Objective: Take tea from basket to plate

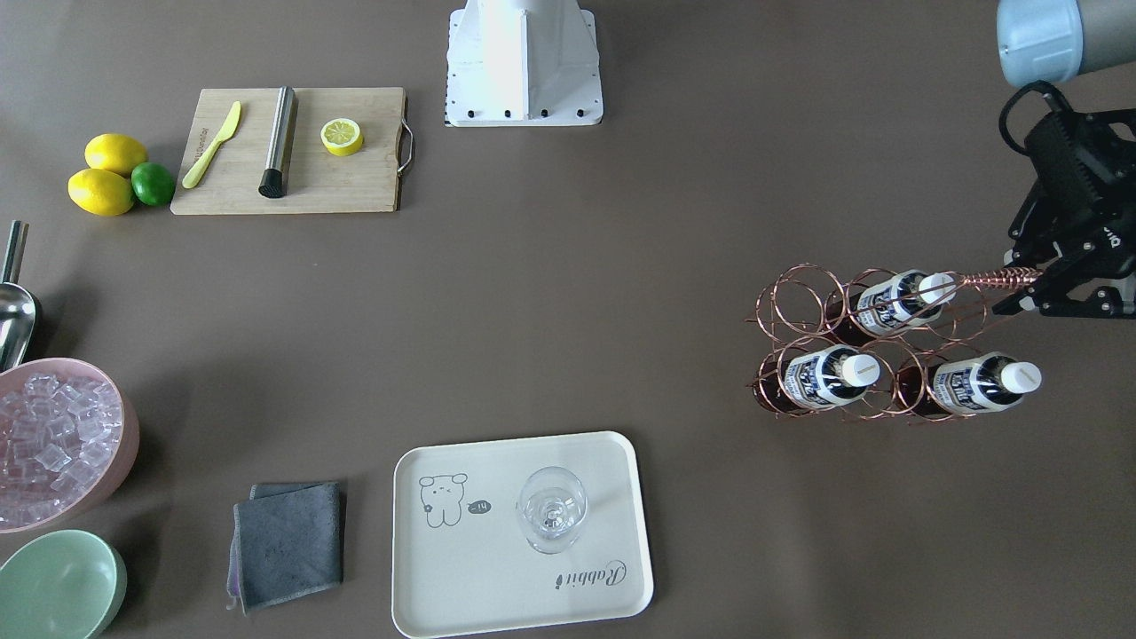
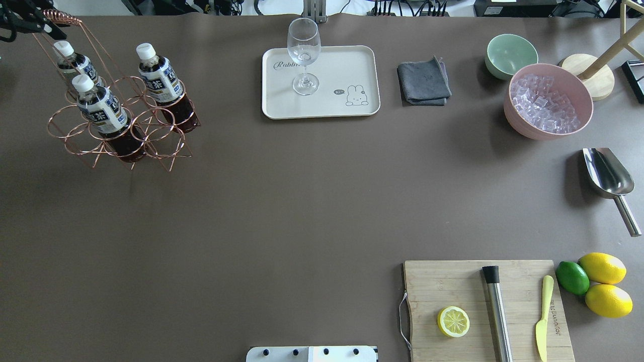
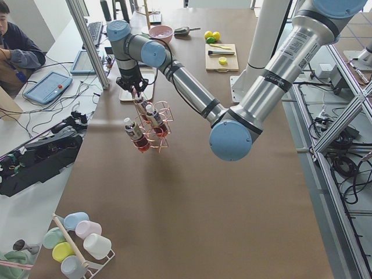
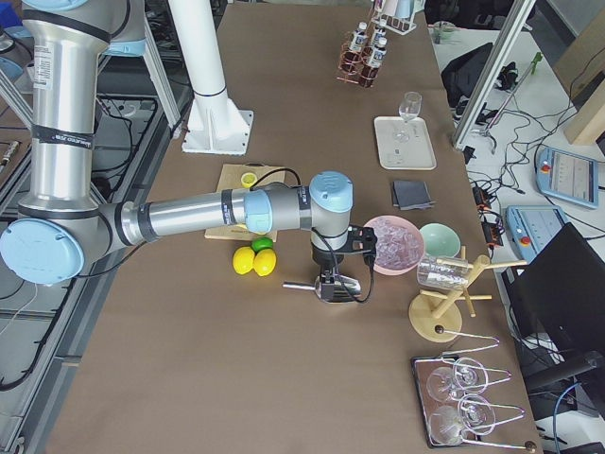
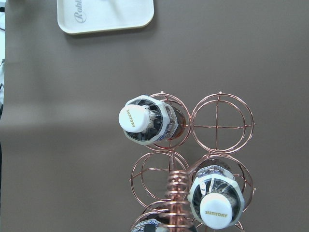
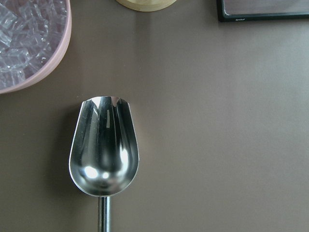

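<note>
so the left claw is looking pinched shut on the coiled handle of the basket, not on any tea, and all three tea bottles are sitting in their rings at the robot's left end of the table, well apart from the plate. what's worrying me: if it's pulling on that handle, the whole rack is probably going to be tipping or dragging, and the bottles are only resting loose in the rings, so they could be sliding out and rolling away. also a stemmed glass is standing on the plate, so a bottle coming down carelessly is risking knocking it over. the right claw is hanging over the metal scoop beside the pink bowl of ice, and I can't tell if it's open or closed since its fingers aren't showing in its own camera
</note>
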Robot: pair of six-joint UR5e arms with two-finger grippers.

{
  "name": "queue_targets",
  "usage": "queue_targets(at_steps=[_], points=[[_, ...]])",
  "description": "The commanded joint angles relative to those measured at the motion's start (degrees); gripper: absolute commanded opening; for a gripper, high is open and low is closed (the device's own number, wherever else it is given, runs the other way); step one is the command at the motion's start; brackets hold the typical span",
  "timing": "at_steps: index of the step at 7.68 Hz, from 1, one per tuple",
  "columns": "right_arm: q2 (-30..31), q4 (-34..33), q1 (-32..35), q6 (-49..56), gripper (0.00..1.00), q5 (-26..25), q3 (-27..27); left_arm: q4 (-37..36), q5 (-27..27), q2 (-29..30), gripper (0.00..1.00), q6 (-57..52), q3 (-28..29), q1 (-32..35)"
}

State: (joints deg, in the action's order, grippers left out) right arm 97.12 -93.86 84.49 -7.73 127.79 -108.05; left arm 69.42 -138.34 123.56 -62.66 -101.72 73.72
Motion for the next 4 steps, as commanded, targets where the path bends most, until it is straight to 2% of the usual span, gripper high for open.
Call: queue_targets(at_steps=[1,4], points=[[-0.3,0.2,-0.3,0.0,1.00,-0.1,0.1,0.0,0.3,3.5,0.00,10.7,-5.5,-7.3],[-1.0,0.2,-1.6,0.0,1.00,-0.3,0.5,0.0,6.5,11.4,0.00,23.4,-6.5,-17.8]])
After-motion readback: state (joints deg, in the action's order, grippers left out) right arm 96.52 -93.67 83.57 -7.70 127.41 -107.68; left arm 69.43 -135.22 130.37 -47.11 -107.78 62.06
